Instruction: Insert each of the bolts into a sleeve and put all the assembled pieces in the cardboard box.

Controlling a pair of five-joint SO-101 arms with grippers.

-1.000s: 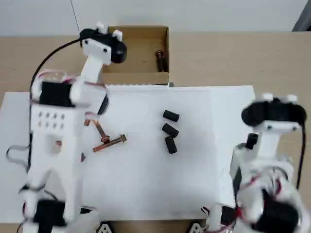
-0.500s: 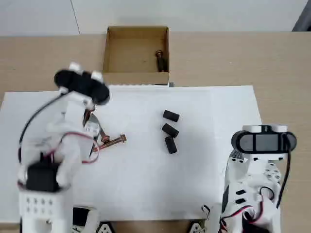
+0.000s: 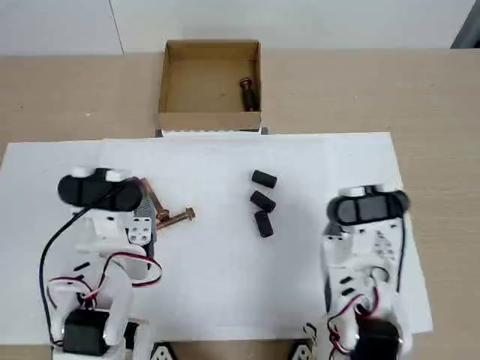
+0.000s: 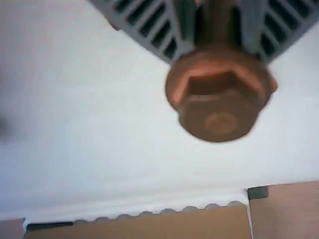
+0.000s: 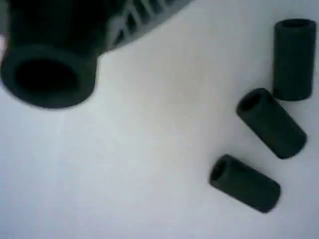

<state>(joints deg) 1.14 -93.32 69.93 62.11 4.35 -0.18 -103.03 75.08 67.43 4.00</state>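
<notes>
In the left wrist view, my left gripper (image 4: 217, 22) is shut on a copper bolt (image 4: 219, 102), whose hex head faces the camera between the grey ribbed fingers (image 4: 144, 22). In the high view the left arm (image 3: 100, 191) stands over the loose bolts (image 3: 174, 217) on the white sheet. My right gripper (image 5: 60, 35) is shut on a black sleeve (image 5: 50, 74), its open end towards the camera. Three more sleeves (image 3: 262, 201) lie in a column mid-sheet, left of the right arm (image 3: 367, 206). The cardboard box (image 3: 174, 82) at the back holds one assembled piece (image 3: 246, 90).
A white sheet (image 3: 225, 285) covers the table's front half, with bare room between the arms. Wooden tabletop (image 3: 360, 90) surrounds the box. The three sleeves also lie close together in the right wrist view (image 5: 271, 122).
The left arm has drawn back from the box towards the table's front, ending over the bolts. The right arm has shifted left, towards the sleeves.
</notes>
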